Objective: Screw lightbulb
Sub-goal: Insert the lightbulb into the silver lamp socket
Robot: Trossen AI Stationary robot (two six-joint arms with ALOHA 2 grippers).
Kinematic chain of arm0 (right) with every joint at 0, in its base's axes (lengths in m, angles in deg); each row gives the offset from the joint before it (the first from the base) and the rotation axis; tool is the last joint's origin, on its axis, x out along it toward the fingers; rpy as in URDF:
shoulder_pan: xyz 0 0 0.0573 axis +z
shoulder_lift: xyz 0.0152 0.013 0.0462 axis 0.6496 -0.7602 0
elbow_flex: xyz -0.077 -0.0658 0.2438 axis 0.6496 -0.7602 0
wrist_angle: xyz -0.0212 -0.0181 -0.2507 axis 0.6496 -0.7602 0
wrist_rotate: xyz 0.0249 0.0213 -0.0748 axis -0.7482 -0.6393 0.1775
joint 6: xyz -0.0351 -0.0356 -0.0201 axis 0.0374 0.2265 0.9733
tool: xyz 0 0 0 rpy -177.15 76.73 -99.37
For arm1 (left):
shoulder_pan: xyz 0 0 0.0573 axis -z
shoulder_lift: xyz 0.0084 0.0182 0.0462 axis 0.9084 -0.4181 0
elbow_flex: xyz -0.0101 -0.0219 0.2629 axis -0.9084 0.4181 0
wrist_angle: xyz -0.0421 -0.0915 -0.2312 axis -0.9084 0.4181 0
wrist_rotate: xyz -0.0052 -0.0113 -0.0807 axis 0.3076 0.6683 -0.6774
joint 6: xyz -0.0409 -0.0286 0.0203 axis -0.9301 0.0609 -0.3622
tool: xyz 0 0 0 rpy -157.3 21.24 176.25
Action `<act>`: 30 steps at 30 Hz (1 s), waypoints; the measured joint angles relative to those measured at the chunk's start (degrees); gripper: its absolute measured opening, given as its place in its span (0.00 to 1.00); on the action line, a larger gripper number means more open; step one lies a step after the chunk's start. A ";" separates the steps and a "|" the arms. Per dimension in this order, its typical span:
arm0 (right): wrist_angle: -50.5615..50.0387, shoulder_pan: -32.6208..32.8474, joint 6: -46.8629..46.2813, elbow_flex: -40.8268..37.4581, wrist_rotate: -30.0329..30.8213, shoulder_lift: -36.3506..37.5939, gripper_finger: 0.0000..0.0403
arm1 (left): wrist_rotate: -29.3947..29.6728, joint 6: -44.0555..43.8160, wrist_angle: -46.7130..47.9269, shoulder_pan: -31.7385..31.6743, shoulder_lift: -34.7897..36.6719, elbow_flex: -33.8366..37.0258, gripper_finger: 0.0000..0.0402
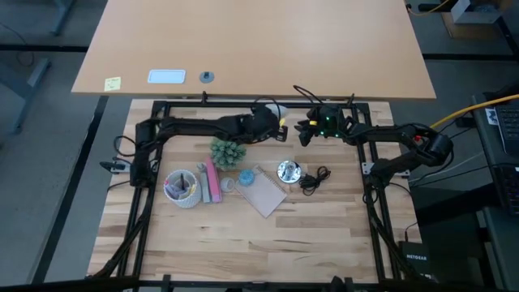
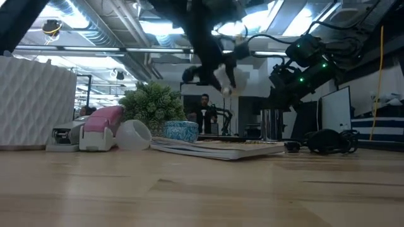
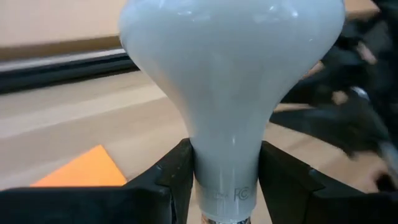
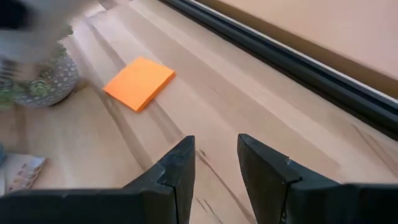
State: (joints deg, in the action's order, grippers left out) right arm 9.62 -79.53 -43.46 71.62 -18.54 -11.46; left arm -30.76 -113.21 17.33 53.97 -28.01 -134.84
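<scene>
The lightbulb (image 3: 230, 74), a frosted white globe with a pale neck, fills the left wrist view and shows small in the low view (image 2: 225, 79), high above the table. My left gripper (image 3: 227, 155) is shut on it at the table's far middle (image 1: 280, 127). My right gripper (image 4: 216, 146) hangs open just to its right (image 1: 302, 130), with nothing between its fingers. The shiny silver socket disc (image 1: 288, 170) lies flat on the table nearer the front, its black cord (image 1: 314, 180) coiled beside it. My left gripper pinches the bulb's narrow neck (image 3: 227, 177) between its two fingers (image 3: 177, 174), one on each side, just above the printed band. The globe points away from the gripper. The screw base is cut off at the picture's edge. The bulb is lifted clear of the table.
A potted green plant (image 1: 229, 152), a white cup (image 1: 182, 186), a pink stapler (image 1: 212, 180), a small blue bowl (image 1: 246, 177) and a flat brown notebook (image 1: 264, 196) crowd the middle left. An orange sticky note (image 4: 140, 81) lies near the far rail.
</scene>
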 joint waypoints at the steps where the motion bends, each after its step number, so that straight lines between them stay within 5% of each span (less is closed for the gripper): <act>1: 0.08 -0.01 0.00 -0.01 -0.09 0.00 0.31 | 0.15 1.18 0.02 0.68 0.99 0.00 0.36; 24: 0.09 0.03 0.00 -0.01 -1.61 -0.04 0.31 | 8.50 23.63 7.35 10.71 27.41 -0.02 0.37; 30: 0.02 0.03 -0.01 -0.01 -1.61 -0.04 0.31 | 13.84 21.90 14.35 14.68 33.03 -0.07 0.37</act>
State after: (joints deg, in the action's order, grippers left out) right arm 9.63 -79.50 -43.47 71.61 -20.15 -11.51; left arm -16.92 -91.31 31.68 68.65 5.02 -134.91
